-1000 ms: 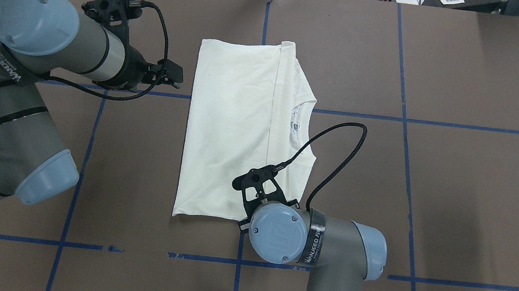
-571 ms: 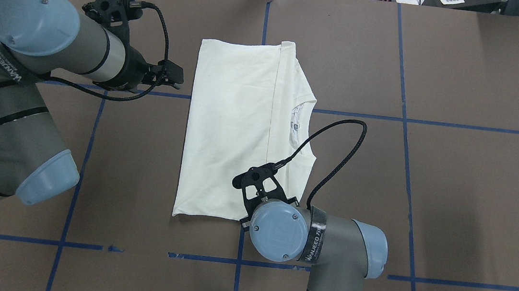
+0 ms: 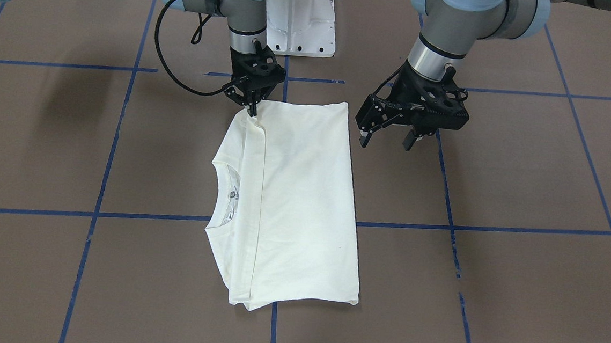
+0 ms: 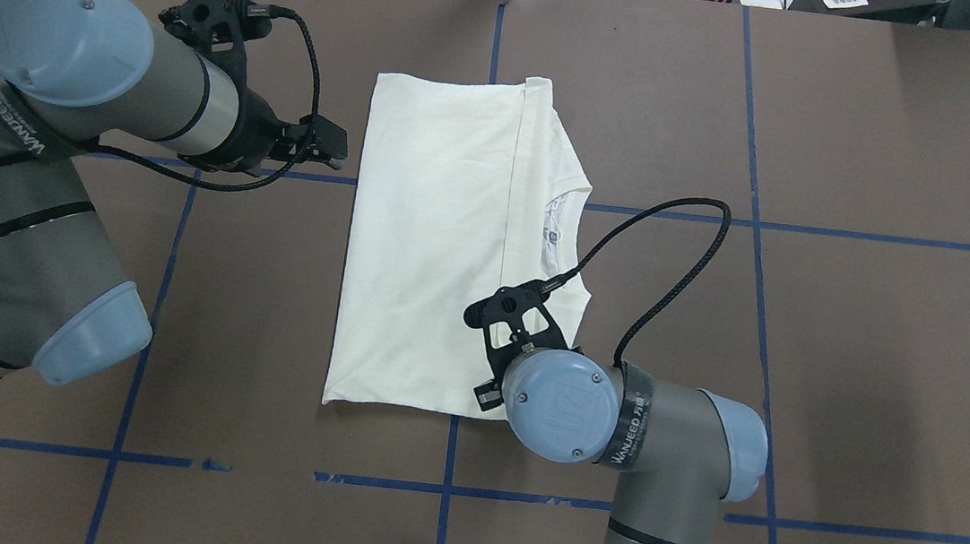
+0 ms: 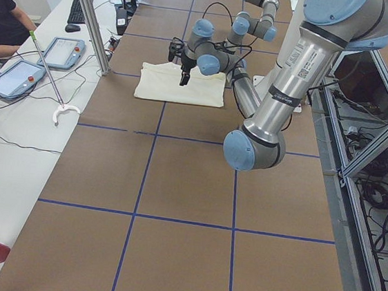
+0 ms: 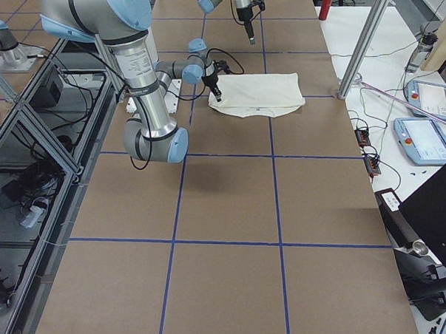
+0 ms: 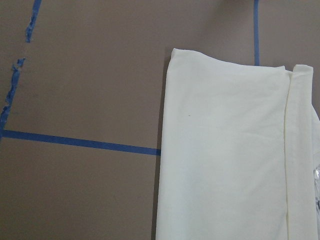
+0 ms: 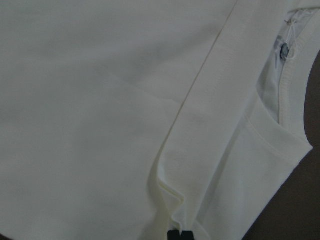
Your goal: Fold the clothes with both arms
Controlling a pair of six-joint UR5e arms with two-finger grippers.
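While the right end effector [image 3: 253, 108] pinches the shirt [image 3: 298, 203] — left end effector [image 3: 385, 141] gapes just beside it.

Overhead, a blue joint cap [image 4: 559, 406] hides the right gripper [image 3: 252, 111]; wrist view crops its fingertips [image 8: 173, 236]; neck label [image 3: 232, 194] on the shirt [image 3: 298, 192] unreadably small.

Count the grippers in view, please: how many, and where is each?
2. The right gripper is shut on the shirt at its collar-side corner near the robot. The left gripper hangs open beside the opposite edge, off the fabric. Neither is hidden.
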